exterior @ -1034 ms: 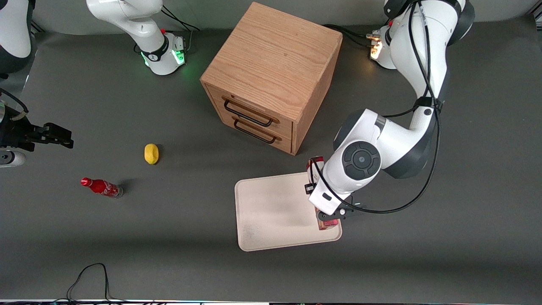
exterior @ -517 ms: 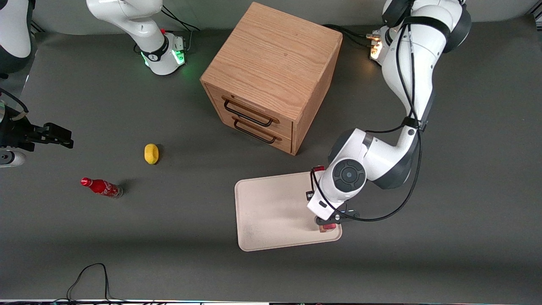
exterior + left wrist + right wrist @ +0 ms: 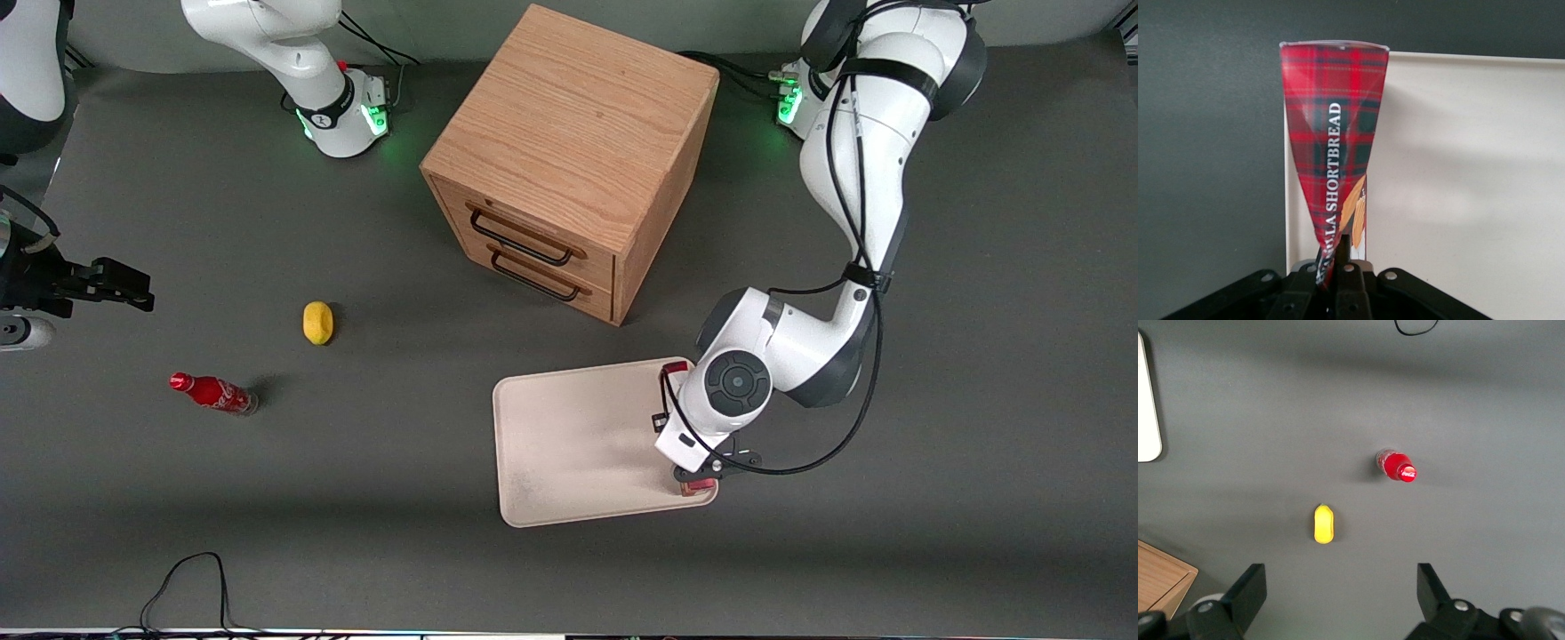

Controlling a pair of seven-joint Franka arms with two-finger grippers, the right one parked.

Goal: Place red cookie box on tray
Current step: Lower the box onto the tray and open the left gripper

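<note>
I hold the red cookie box (image 3: 1333,143) pinched in my gripper (image 3: 696,481), fingers closed around its middle, low over the tray (image 3: 569,444) along its edge toward the working arm's end of the table. The wrist view shows the tartan carton lying lengthwise just inside the tray's rim. I judge the carrying done; whether the box already rests on the tray floor I cannot tell. What remains is to let go and lift away.

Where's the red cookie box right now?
The red cookie box sits in the gripper, along the tray edge toward the working arm's end, nearer the front camera than the wooden drawer cabinet.
</note>
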